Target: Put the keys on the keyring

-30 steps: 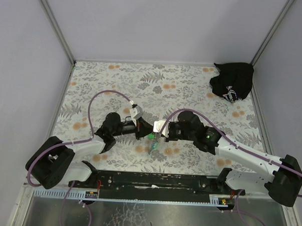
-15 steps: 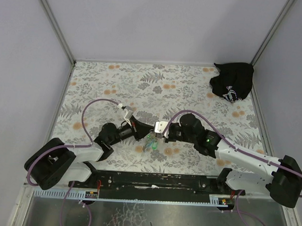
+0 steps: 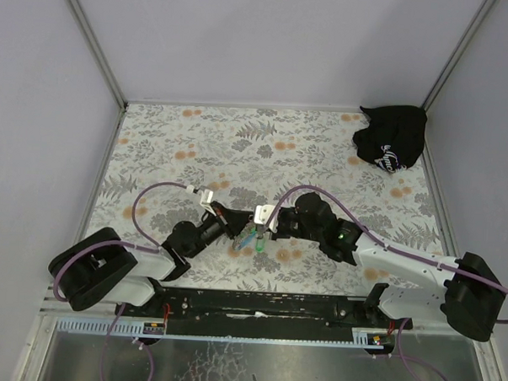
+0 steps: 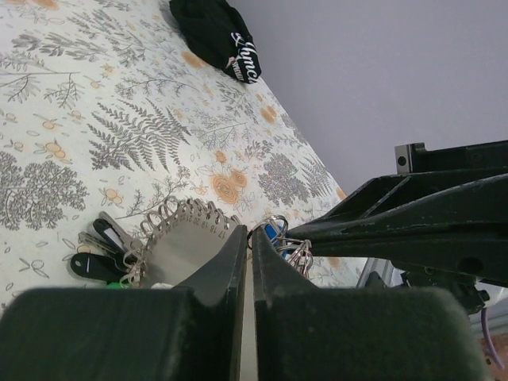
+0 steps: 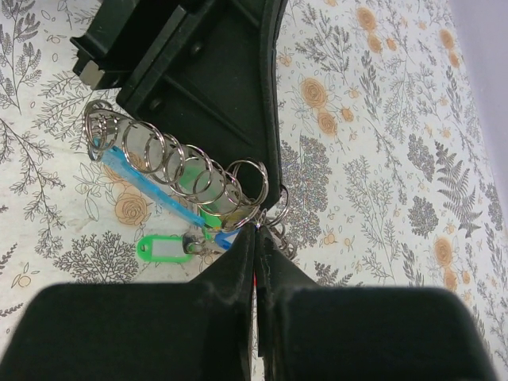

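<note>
Both grippers are closed tight; the left gripper (image 4: pixel 248 238) and the right gripper (image 5: pixel 255 230) are brought tip to tip at the steel-ring keyring with light-blue strap and green tag (image 5: pixel 178 171), held in the air above the floral-patterned table (image 3: pixel 155 136)'s middle; whether a ring is pinched cannot be told; small metal keys (image 4: pixel 95 252) are seen just beside it; threading is judged in hand; next, one ring must be held and parted.
</note>
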Robot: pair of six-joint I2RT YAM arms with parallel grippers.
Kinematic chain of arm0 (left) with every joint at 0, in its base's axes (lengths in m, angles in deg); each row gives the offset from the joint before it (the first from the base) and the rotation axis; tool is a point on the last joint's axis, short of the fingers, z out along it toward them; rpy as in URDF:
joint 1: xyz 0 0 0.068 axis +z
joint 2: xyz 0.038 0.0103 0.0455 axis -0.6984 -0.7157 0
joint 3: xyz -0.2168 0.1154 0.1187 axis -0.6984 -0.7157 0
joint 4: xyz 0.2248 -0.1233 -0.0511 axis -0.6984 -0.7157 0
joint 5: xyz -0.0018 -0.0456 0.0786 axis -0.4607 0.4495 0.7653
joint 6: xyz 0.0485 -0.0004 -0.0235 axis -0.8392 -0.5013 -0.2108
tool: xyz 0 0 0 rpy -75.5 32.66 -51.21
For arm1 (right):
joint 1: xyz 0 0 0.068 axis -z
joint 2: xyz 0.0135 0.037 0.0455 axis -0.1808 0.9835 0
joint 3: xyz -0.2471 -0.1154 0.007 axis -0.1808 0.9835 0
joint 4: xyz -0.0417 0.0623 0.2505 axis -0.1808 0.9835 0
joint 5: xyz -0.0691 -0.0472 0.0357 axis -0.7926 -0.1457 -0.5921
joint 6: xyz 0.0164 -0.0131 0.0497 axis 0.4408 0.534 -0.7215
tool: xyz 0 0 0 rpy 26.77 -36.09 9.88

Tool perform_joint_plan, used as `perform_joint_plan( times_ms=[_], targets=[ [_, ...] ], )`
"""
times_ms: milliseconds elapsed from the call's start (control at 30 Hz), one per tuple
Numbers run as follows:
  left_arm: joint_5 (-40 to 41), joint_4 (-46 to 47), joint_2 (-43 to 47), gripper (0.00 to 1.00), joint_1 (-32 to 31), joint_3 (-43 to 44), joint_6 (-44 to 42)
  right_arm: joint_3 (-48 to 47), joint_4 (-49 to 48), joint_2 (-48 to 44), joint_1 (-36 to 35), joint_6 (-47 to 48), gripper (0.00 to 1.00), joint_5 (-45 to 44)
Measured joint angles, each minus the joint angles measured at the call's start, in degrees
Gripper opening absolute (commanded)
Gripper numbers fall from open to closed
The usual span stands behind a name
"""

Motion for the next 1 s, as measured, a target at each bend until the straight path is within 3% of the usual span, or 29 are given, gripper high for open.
perform_joint_plan(
  times_ms=[300,500,700,1000],
  targets=[
    [6.2,1.2,-0.2,0.01,-1.9,-1.3,5.7,0.0,-1.2,1.8,-0.3,0.4,0.0,-1.7],
    [6.9,2.9,0.0,0.11,-2.0,-1.8,5.7,-0.5,-0.5,1.8,-0.8,1.6,0.0,-3.1],
    [5.6,2.9,4.2,0.2,-0.6,-2.1,0.7,-1.4,3.1,1.8,-1.0,3.5,0.0,-4.2],
    [-4.7,-3.5,9.6,0.35,7.0,0.0,-10.1,-4.3,7.6,1.7,-1.0,5.6,0.0,-4.2]
  ],
)
